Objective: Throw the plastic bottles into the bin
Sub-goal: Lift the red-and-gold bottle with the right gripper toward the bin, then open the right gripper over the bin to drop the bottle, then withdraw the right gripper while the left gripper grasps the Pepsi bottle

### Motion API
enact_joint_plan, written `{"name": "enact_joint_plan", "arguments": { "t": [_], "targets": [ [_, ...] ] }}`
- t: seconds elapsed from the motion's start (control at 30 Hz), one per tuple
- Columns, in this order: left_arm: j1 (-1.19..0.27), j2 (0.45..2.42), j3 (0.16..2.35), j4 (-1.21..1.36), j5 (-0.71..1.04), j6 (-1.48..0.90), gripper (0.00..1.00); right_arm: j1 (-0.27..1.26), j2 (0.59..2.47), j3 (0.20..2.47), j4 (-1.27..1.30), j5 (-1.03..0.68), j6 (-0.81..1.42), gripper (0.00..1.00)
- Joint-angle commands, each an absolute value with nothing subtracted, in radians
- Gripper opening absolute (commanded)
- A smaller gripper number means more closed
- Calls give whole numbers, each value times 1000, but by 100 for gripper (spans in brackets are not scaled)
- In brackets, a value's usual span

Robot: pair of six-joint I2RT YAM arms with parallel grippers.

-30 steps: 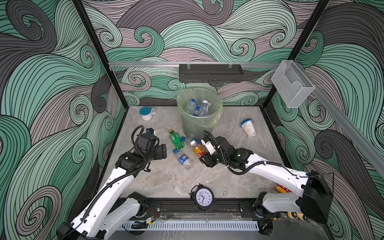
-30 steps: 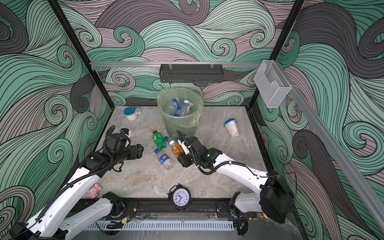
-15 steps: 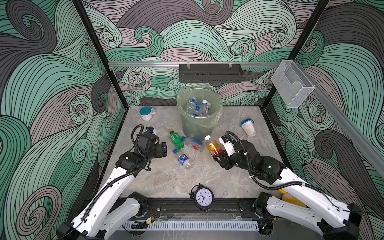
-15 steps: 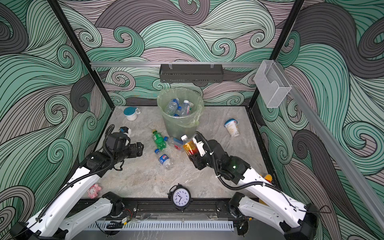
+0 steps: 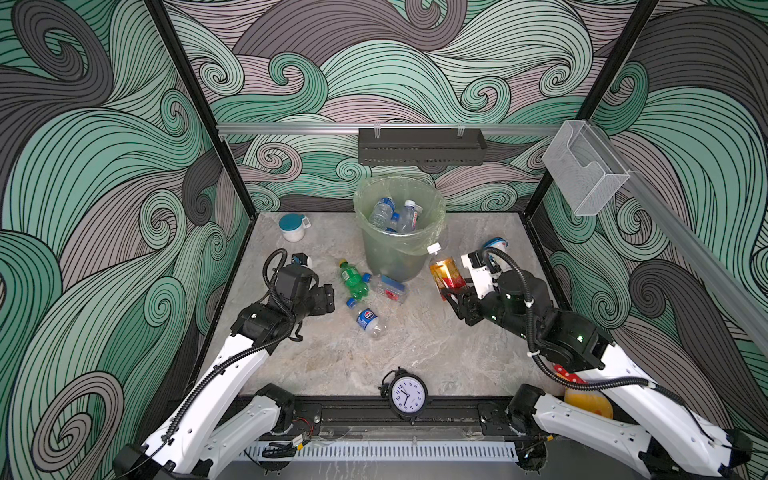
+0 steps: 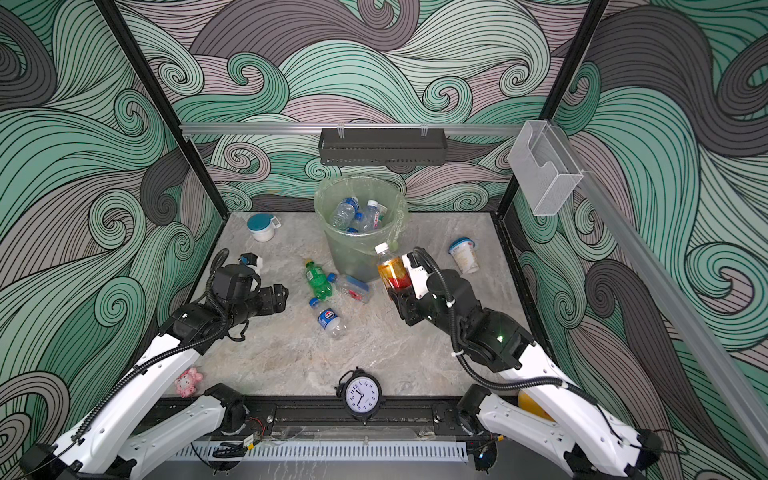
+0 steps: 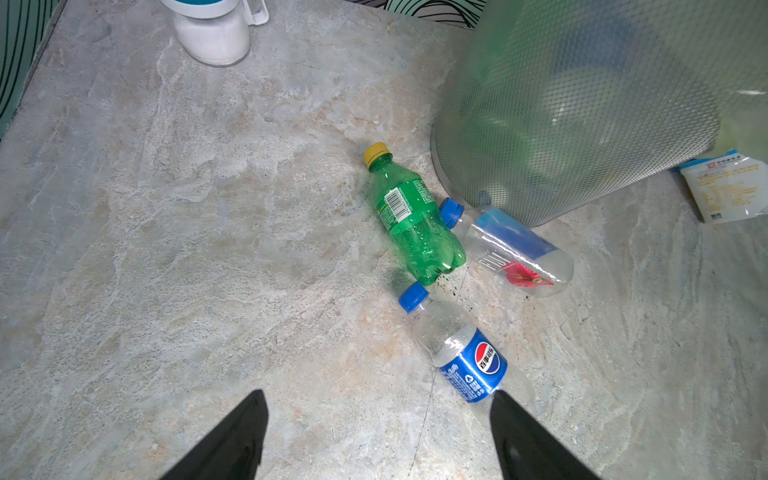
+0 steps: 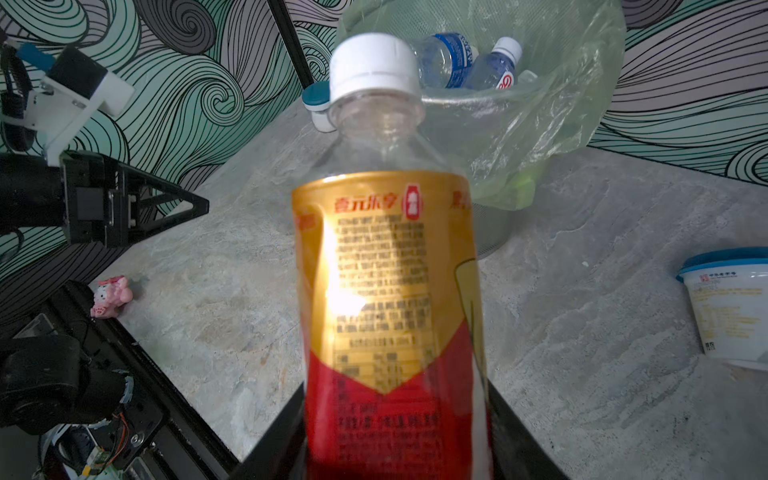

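The right gripper point(image 5: 451, 291) is closed on the lower, red part of the amber bottle point(image 5: 445, 272), which it holds nearly upright with the white cap on top. In both top views the cap sits just beside the right side of the bin point(image 5: 386, 257); whether it touches the green bag I cannot tell. In the right wrist view the bottle point(image 8: 386, 270) fills the middle, with the dark fingers point(image 8: 282, 440) on either side of its base and the bin point(image 8: 540, 124) behind it.

The bin stands at the middle of the table's point(image 5: 415, 353) far edge. At least 3 clear bottles point(image 5: 382, 212) lie inside it.

3 more bottles lie on the table in front of the bin, toward its left:
- the green bottle point(image 7: 411, 224), yellow cap pointing to the far edge;
- the clear blue-labelled bottle point(image 7: 515, 257) at the bin's foot, its blue cap against the green bottle's side;
- the Pepsi bottle point(image 7: 469, 357), nearest the front edge, its cap just beside the green bottle's base.

The left gripper point(image 7: 376, 399) hangs over the table to the left of these 3, jaws spread wide with nothing between them.

A teal-lidded cup point(image 5: 292, 227) stands near the far left corner, and a blue-lidded tub point(image 6: 464, 255) lies toward the right edge.
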State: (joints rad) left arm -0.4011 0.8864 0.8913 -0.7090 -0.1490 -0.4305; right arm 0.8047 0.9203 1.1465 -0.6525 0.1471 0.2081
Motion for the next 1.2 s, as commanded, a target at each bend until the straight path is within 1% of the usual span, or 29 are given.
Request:
{"name": "enact_joint_plan", "arguments": {
  "t": [0.0,0.07,0.1,0.13,0.17,0.23,0.27,0.33,0.37,0.53,0.7,0.83,1.1,1.17],
  "targets": [
    [-394,885,907,-686,-129,-439,86,788,1056,1337,-648,185,147,46],
    [-393,878,899,-674,-116,-447,86,742,1179,1477,-641,167,120,42],
    [-394,875,896,-671,-106,-456,86,706,1254,1555,-635,133,125,39],
    [-394,871,895,-667,-92,-464,85,667,1335,1639,-637,86,145,39],
    [-394,865,891,-659,-72,-466,85,637,1405,1716,-650,51,168,45],
    [-394,851,878,-643,-23,-482,85,607,1540,1873,-704,15,195,71],
    [-393,846,874,-648,-12,-492,85,605,1578,1915,-720,10,199,77],
    [-393,830,866,-675,-5,-507,85,606,1607,1940,-717,-27,205,85],
    [-393,822,859,-683,-5,-511,86,606,1600,1925,-704,-36,208,87],
    [-394,816,797,-647,40,-516,86,605,1476,1783,-653,-24,190,89],
    [-395,903,807,-609,116,-521,86,604,1317,1622,-610,-10,205,91],
    [-397,974,836,-628,164,-527,85,597,1210,1494,-596,19,226,93],
    [-423,1028,806,-582,176,-582,83,556,1082,1301,-588,66,281,93],
    [-432,1031,787,-555,173,-607,83,546,1055,1257,-587,75,294,95]
  ]
}}
